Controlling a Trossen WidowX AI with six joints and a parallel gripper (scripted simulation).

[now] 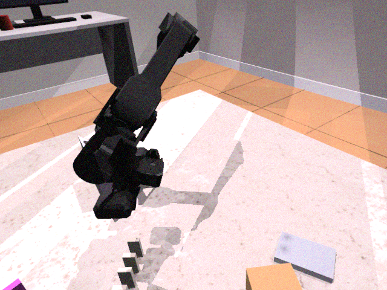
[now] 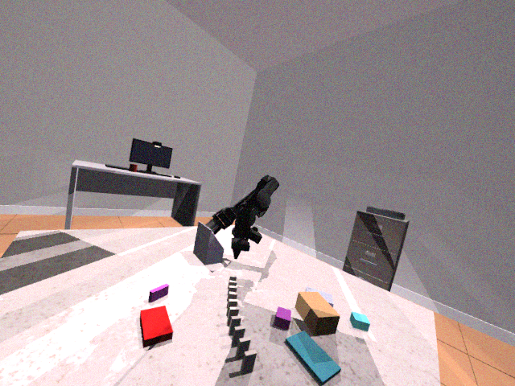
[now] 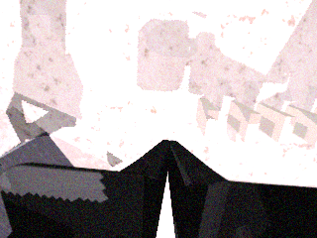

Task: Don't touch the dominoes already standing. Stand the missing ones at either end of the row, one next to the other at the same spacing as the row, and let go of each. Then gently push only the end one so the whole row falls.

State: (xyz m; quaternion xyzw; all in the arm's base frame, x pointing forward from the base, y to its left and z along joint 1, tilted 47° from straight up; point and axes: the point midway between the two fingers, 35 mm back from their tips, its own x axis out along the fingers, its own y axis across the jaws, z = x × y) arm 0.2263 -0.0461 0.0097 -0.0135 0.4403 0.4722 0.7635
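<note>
A row of several pale and dark dominoes stands upright, running away from the viewer in the exterior view, from the near end domino (image 2: pixel 249 363) to the far end domino (image 2: pixel 232 280) (image 1: pixel 135 247) (image 3: pixel 208 111). No domino in view lies flat. Only the far part of the row shows in the top view and in the wrist view. My gripper (image 3: pixel 168 147) (image 1: pixel 115 220) (image 2: pixel 236 255) is shut and empty, its fingertips together. It hangs above the table, beyond the far end of the row and apart from it.
A grey slanted block (image 2: pixel 208 245) stands left of the arm. Left of the row are a purple block (image 2: pixel 158 293) and a red block (image 2: pixel 155 324). Right of it are a purple cube (image 2: pixel 282 318), an orange block (image 2: pixel 315 311), a teal slab (image 2: pixel 312 356), a cyan block (image 2: pixel 360 321) and a pale slab (image 1: pixel 306 254).
</note>
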